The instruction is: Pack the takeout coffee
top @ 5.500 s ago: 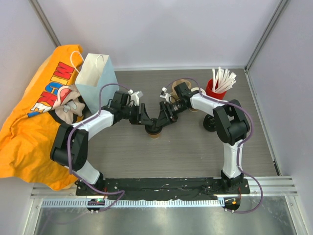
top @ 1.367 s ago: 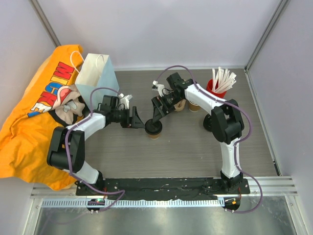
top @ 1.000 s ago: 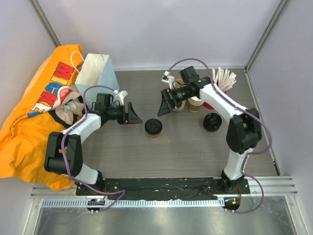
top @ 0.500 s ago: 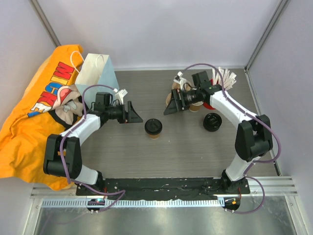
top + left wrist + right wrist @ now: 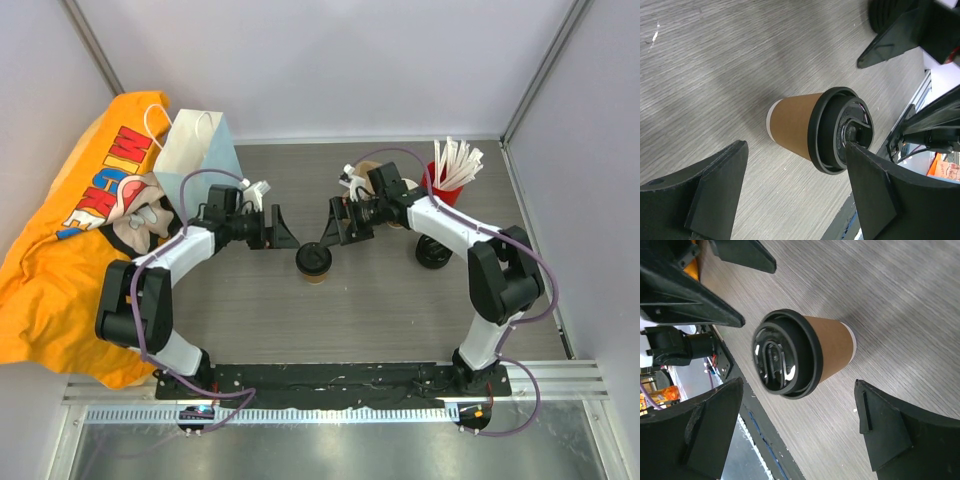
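Observation:
The takeout coffee (image 5: 314, 261), a brown paper cup with a black lid, stands upright on the grey table, with nothing touching it. My left gripper (image 5: 279, 231) hovers just to its upper left, jaws wide open. Just to its upper right my right gripper (image 5: 341, 226) is also open and empty. In the left wrist view the takeout coffee (image 5: 796, 129) lies ahead of the spread left gripper (image 5: 796, 148). The right wrist view shows the takeout coffee (image 5: 827, 347) lid-on ahead of the open right gripper (image 5: 799, 385).
A white paper bag (image 5: 196, 158) stands at the back left against an orange cloth (image 5: 60, 250). Brown lidless cups (image 5: 404, 188) sit behind the right arm. A red cup of white sticks (image 5: 441, 178) and loose black lids (image 5: 434, 250) are at the right.
My right gripper drew back toward the cups, then came back left near the coffee. The left gripper edged left away from the cup and opened wider. The cup stayed put.

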### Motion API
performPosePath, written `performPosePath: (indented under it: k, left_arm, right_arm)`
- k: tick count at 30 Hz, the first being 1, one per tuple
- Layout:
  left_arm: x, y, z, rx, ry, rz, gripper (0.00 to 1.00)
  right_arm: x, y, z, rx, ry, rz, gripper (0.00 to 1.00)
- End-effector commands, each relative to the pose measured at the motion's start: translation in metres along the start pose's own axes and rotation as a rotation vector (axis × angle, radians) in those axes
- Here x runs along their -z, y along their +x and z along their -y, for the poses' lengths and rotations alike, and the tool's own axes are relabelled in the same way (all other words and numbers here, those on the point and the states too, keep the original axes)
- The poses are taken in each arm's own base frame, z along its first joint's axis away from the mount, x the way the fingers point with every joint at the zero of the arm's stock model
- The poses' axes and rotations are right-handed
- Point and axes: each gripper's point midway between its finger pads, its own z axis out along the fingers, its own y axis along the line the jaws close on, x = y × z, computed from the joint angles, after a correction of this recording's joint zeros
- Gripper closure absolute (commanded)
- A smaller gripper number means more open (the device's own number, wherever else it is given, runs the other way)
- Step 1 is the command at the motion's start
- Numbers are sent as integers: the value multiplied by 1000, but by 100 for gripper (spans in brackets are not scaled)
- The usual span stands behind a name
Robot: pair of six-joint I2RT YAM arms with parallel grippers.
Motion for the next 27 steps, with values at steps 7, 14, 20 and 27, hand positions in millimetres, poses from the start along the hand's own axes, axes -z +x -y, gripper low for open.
performPosePath:
  k: [7, 14, 20, 27]
  left_arm:
    - [-8, -9, 15, -64, 39, 12, 18]
    - [-12, -2, 20, -72, 57, -6, 18]
    - [-16, 4, 17, -72, 55, -24, 19]
    - [-20, 10, 12, -67, 45, -41, 20]
  right_arm:
    - [-27, 18, 4, 17, 11, -40, 4]
    - [-32, 18, 4, 10, -5, -48, 9]
    - [-37, 20, 8, -1, -7, -60, 19]
    - [-40, 18, 8, -10, -14, -64, 31]
